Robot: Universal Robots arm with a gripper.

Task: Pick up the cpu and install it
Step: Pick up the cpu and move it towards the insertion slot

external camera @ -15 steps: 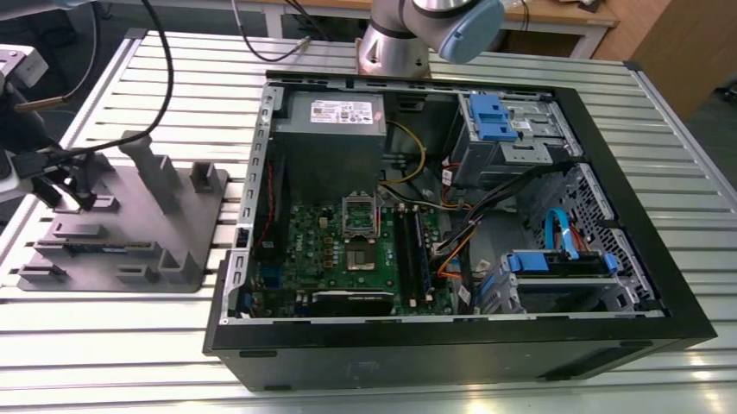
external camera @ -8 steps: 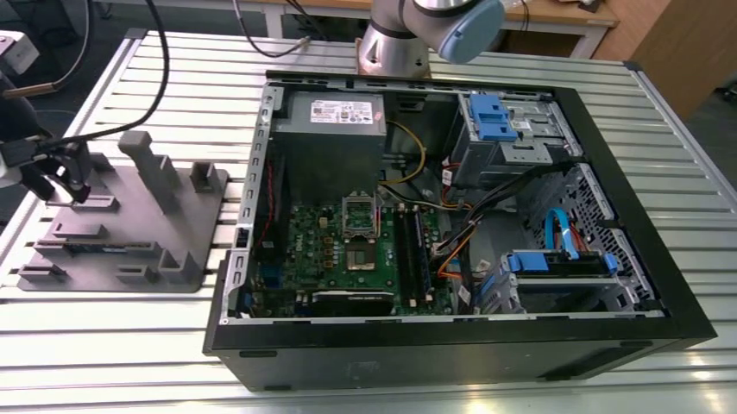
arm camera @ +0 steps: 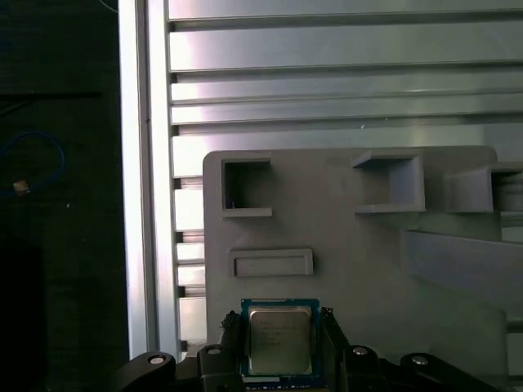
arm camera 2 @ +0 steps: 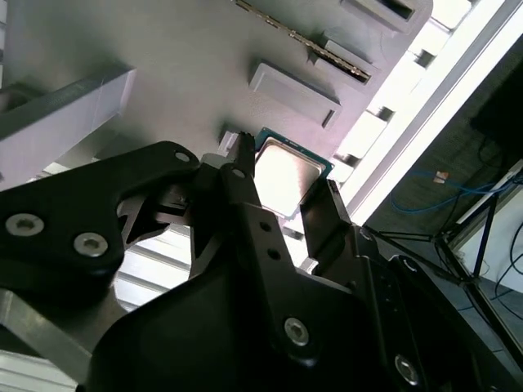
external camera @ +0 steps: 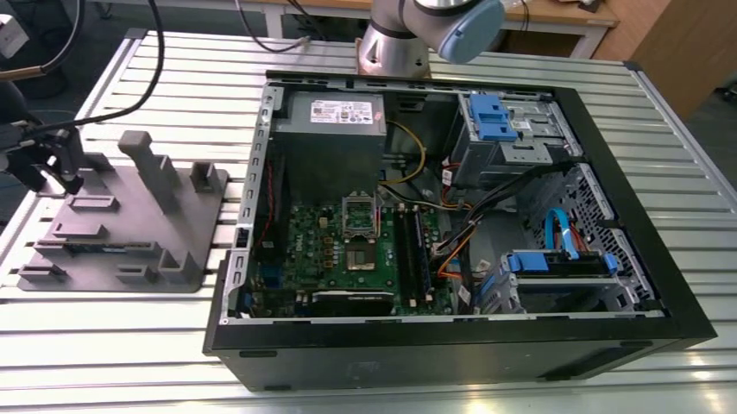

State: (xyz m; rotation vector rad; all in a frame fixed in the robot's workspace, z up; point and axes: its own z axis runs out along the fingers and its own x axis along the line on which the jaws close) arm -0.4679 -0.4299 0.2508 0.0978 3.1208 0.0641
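Exterior view first: the end effector (external camera: 54, 177) is way over at the exterior view's left, hanging over the far corner of the grey tray (external camera: 138, 226) that sits on the slatted metal surface (external camera: 116, 328). The open computer case (external camera: 461, 349) lies well apart from it, toward the exterior view's right. Inside you can see the motherboard (external camera: 328, 250) with its socket (external camera: 362, 246), which looks empty as far as I can tell.

First wrist view: here's the cpu (arm camera: 280, 339), silvery top with a thin green rim, held flat above the edge of the tray and sitting right between the two black fingers (arm camera: 233, 347). They're drawn in to just the width of the chip and look to be touching it on both sides — so I'd call that a grip on the cpu.

Second wrist view: same story from a lower angle. The cpu (arm camera 2: 286, 175) is framed by a finger on each side, with the tray's posts and pockets just beyond it. The chip has actually left the tray.

Progress-wise, my read is we're just past the very start — the grab itself is done. The carry over to the case and the seating in the socket are not yet done.
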